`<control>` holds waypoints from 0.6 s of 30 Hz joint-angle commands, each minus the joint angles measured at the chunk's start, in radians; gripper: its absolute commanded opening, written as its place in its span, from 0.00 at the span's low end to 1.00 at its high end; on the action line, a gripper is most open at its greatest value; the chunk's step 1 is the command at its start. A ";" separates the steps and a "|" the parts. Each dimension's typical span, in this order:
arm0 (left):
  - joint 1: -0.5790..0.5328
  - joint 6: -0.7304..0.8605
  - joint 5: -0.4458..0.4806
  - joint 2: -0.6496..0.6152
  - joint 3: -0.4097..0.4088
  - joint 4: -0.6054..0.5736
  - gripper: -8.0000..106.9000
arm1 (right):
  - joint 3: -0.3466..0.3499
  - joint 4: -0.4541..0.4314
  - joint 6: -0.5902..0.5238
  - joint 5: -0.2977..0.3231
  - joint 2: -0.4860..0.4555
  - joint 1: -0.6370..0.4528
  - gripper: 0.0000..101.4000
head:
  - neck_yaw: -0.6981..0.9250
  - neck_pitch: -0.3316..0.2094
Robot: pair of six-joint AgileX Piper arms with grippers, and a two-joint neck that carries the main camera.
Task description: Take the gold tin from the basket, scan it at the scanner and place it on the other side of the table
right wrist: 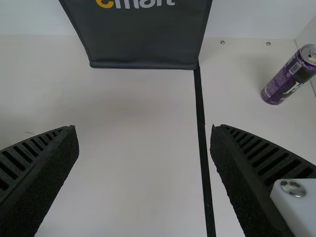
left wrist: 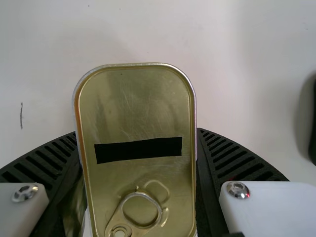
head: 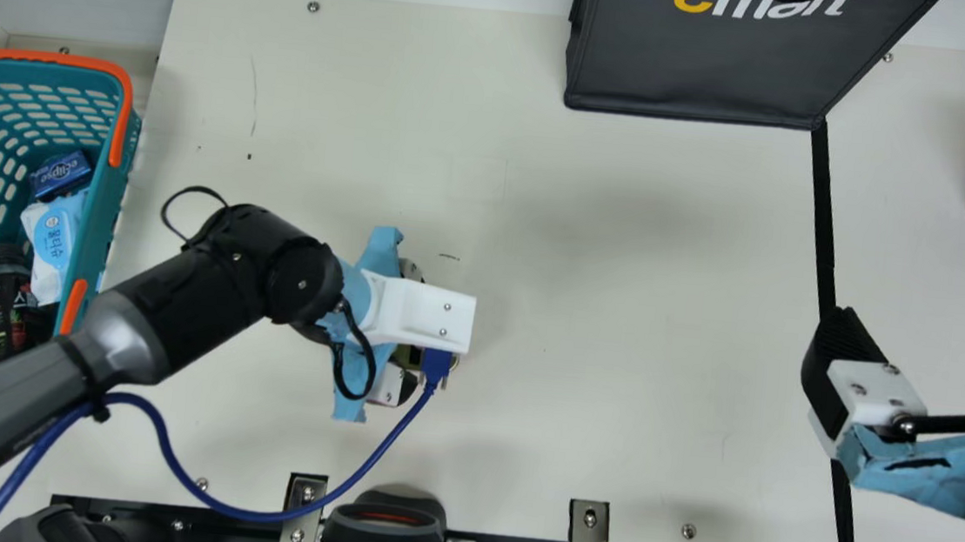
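Main view, left arm point(head: 210, 286) slanting inward, left pincer point(head: 399, 320) pinching gold tin point(left wrist: 138, 108), right pincer point(head: 925, 327) spread

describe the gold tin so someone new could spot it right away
Right of the teal basket in the main view is the left gripper. It holds the gold tin, set apart by a black strip across its ring-pull lid.

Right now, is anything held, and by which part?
The left end effector grips the gold tin by its long sides, toward the pull ring; the right end effector holds nothing.
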 commanded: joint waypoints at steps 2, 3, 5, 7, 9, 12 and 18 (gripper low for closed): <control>0.005 0.017 -0.013 0.019 0.001 -0.007 0.00 | 0.000 0.000 0.000 0.000 0.000 0.000 0.94 | 0.000 -0.029; 0.006 0.022 -0.016 0.025 0.001 -0.010 0.00 | 0.000 0.000 0.000 0.000 0.000 0.000 0.94 | 0.000 -0.029; 0.009 0.030 -0.023 0.036 0.002 -0.015 0.00 | 0.000 0.000 0.000 0.000 0.000 0.000 0.94 | 0.000 -0.029; 0.011 0.036 -0.029 0.045 0.002 -0.019 0.00 | 0.000 0.000 0.000 0.000 0.000 0.000 0.94 | 0.000 -0.029; 0.013 0.041 -0.036 0.054 0.003 -0.021 0.00 | 0.000 0.000 0.000 0.000 0.000 0.000 0.94 | 0.000 -0.029; 0.016 0.048 -0.044 0.064 0.005 -0.025 0.00 | 0.000 0.000 0.000 0.000 0.000 0.000 0.94 | 0.000 -0.029; 0.022 0.042 -0.067 0.078 0.010 -0.027 0.15 | 0.000 0.000 0.000 0.000 0.000 0.000 0.94 | 0.000 -0.029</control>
